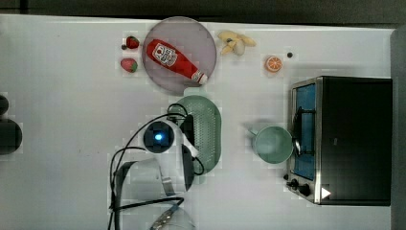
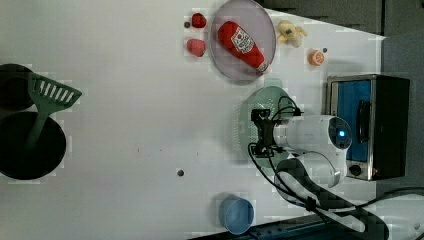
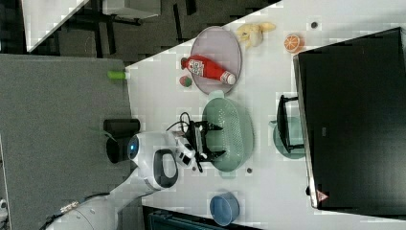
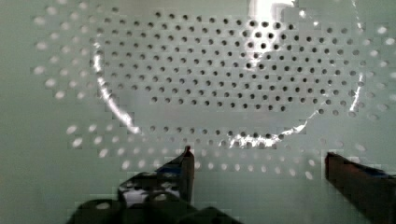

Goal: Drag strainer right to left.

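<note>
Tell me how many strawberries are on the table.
2. Both lie just off the grey plate's rim on the top view's left: one strawberry nearer the table's far edge, the other strawberry right below it. Nothing suggests more are hidden.

No lettering can be made out anywhere. The red ketchup bottle (image 1: 175,60) lying on the grey plate (image 1: 201,40) carries a white label with a dark red emblem, the bottle's cap pointing to about four o'clock in the top view, but its words are too small to read. The toaster oven (image 1: 352,139) bears a small white triangular mark at about seven o'clock on its body in the top view, and in the right view a red-and-white triangular warning sign sits at its lower corner (image 3: 321,196), its content unreadable.
</note>
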Tool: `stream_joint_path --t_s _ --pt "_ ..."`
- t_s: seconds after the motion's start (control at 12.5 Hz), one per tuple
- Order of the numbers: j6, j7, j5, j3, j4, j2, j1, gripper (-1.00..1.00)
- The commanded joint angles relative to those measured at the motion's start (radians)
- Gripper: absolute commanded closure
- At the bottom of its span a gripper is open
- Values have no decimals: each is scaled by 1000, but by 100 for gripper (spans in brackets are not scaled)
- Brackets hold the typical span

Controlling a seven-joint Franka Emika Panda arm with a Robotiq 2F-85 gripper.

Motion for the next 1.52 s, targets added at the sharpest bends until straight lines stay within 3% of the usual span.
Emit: stream_joint_path --t_s 0.08,0.48,1.04,1.52 --pt "16 151 -22 4 45 28 83 -100" --pt "-34 214 -19 4 132 80 177 -100" --pt "-119 245 -11 7 221 107 253 -100" --pt "-153 295 84 33 338 170 310 -100"
